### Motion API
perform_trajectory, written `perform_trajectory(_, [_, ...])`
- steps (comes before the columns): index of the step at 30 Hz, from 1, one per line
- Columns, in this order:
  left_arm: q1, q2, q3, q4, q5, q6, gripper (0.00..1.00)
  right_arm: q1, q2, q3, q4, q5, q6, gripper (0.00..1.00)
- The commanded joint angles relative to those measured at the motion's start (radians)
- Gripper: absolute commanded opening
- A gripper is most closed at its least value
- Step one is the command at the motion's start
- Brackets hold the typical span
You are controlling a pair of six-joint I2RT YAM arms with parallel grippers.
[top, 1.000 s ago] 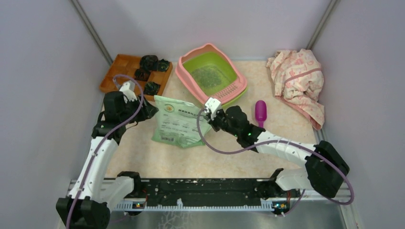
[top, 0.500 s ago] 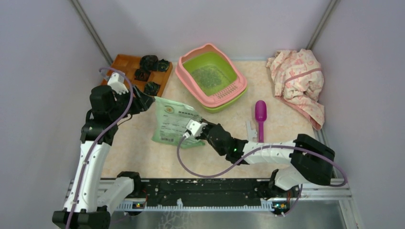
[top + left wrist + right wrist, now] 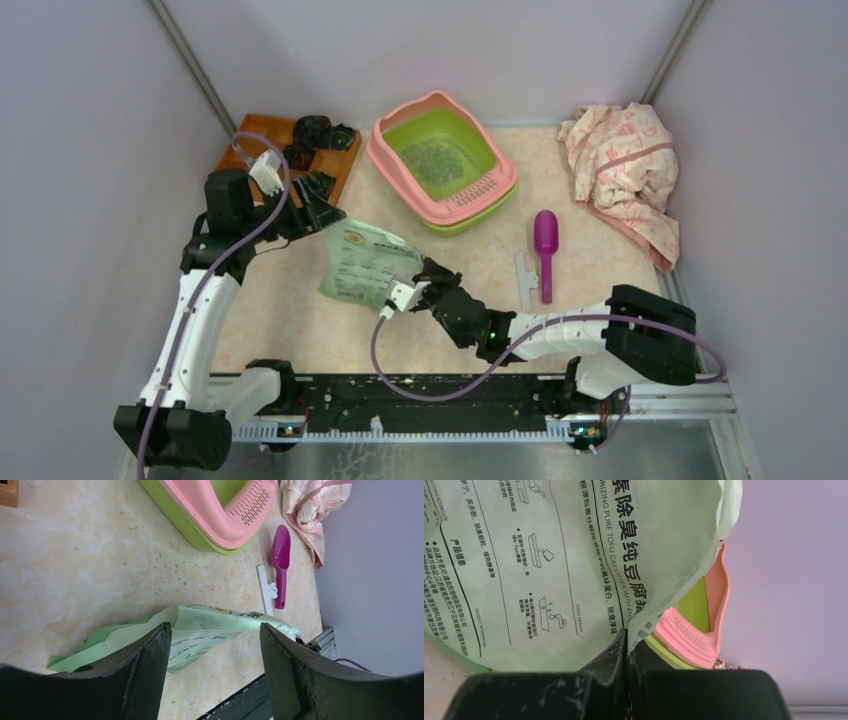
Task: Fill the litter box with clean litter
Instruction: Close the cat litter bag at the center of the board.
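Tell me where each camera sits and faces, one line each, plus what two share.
Top external: above and behind the bases, looking down; both arms show, litter box far centre.
Left wrist: on the left arm, facing over the litter bag toward the purple scoop; open left gripper at bottom.
Right wrist: on the right arm, close against the bag's print; right gripper, shut on its edge, shows.
Shared: both wrist views catch the bag and the box's pink rim.

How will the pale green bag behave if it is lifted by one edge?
Probably floppy: the bag creases and sags where the right gripper pinches its edge. Likely light, as it looks flat and thin. Its smooth film may slip.
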Motion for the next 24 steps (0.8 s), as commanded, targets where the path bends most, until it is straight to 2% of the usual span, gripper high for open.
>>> perform_trajectory(1, [-0.002,-0.03,0.0,-0.017,0.065,-0.057,0.74,0.021,-0.013,0.024,0.049,0.019,-0.038,0.0])
perform_trajectory(2, [-0.002,-0.035,-0.005,-0.015,0.076,-0.068,0.8,0.023,-0.004,0.03,0.05,0.026,-0.041,0.0])
perform_trajectory(4, [-0.002,-0.037,-0.01,-0.018,0.085,-0.088,0.85,0.032,0.021,0.036,0.068,0.044,-0.063,0.0])
perform_trajectory(6, [-0.002,-0.038,-0.017,-0.022,0.086,-0.102,0.97,0.038,0.034,0.04,0.076,0.046,-0.072,0.0])
perform_trajectory(7, [-0.002,-0.035,-0.015,-0.027,0.089,-0.106,0.98,0.04,0.039,0.043,0.076,0.047,-0.072,0.0])
perform_trajectory(12, [-0.002,-0.012,0.043,-0.155,0.034,-0.128,0.99,0.048,0.048,0.051,0.077,0.056,-0.084,0.0])
perform_trajectory(16, [-0.002,0.005,0.107,-0.299,-0.003,-0.223,0.99,0.053,0.044,0.042,0.1,0.067,-0.096,0.0])
perform_trajectory(24, [-0.002,0.01,0.117,-0.302,-0.06,-0.393,0.99,0.084,0.046,0.038,0.118,0.077,-0.101,0.0])
